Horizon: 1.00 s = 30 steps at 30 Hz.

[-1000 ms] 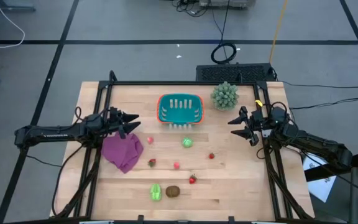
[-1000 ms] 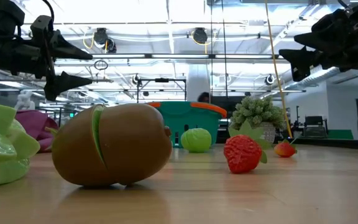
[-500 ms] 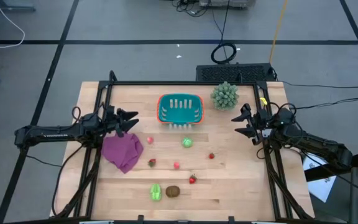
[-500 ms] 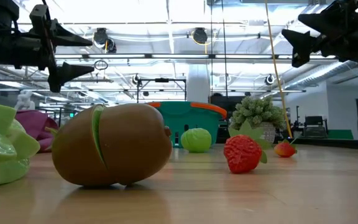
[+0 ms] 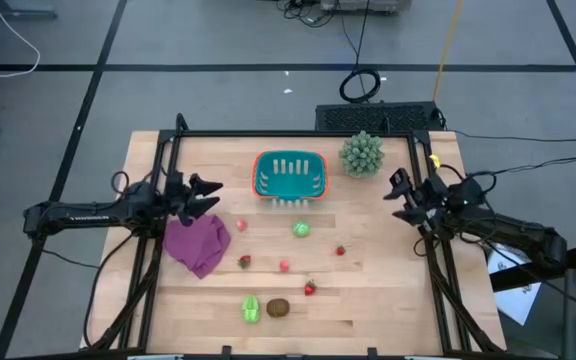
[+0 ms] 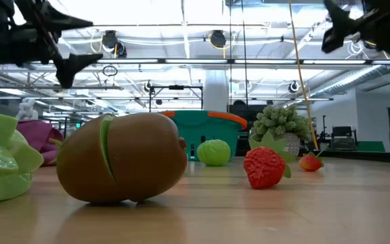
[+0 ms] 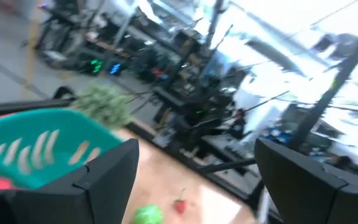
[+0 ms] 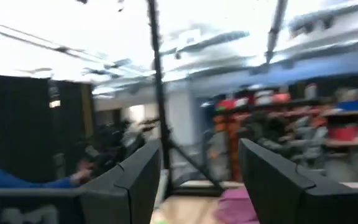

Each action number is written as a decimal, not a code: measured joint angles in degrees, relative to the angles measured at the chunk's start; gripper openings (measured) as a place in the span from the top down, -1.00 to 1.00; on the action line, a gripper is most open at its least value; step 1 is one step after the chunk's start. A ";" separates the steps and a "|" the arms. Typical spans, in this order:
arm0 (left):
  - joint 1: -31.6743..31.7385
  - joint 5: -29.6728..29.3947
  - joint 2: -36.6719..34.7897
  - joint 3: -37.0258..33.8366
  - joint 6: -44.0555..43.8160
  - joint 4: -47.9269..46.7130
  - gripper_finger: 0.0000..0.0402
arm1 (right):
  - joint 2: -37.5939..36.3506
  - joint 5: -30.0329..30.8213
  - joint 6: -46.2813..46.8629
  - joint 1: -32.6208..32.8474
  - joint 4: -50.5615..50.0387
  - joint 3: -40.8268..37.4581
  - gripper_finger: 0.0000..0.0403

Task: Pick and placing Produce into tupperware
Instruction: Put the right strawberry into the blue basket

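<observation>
Front of table: a brown oval point(image 5: 278, 308) lies beside a light green piece point(image 5: 251, 308); both fill the foreground of the low view.
Mid table: small red pieces are scattered, one point(image 5: 310, 288) just behind the brown oval, others at point(image 5: 284, 265), point(image 5: 244, 262), point(image 5: 340, 250) and point(image 5: 240, 226); a round green piece point(image 5: 301, 229) sits just in front of the basket.
Purple cloth point(image 5: 197, 244): crumpled on the left half of the table point(image 5: 388, 290), under the left arm's tip.
Tupperware point(image 5: 289, 176): teal slotted basket at the back centre, upright, with no produce in it.
Spiky plant point(image 5: 362, 153): just right of the basket, at the back.
Left gripper point(image 5: 208, 193): raised above the table's left side, near the cloth's back edge, jaws spread apart and holding nothing.
Right gripper point(image 5: 396, 195): raised near the right edge, in front of the plant, jaws parted and empty.
</observation>
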 joint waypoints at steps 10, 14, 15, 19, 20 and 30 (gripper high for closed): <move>0.04 -0.86 0.01 0.00 1.16 3.87 -0.61 | 6.77 6.55 -11.98 11.24 0.47 1.72 -0.01; 0.00 -0.60 0.01 0.00 1.43 6.54 -0.61 | 11.16 10.11 -16.12 14.18 0.71 2.42 -0.01; 0.00 -0.59 0.01 0.00 0.66 7.74 -0.61 | 12.23 10.21 -16.64 14.99 0.74 3.31 -0.01; -0.66 0.93 0.03 0.95 1.05 8.50 -0.61 | 16.76 9.79 -19.99 19.33 -1.19 9.05 -0.01; -1.27 0.96 0.04 1.58 1.51 8.25 -0.61 | 17.86 9.77 -21.54 20.76 -2.99 11.07 -0.01; -13.54 -3.96 3.94 18.35 10.81 -11.53 -0.61 | 29.63 24.36 -44.11 35.51 -37.35 35.42 -0.01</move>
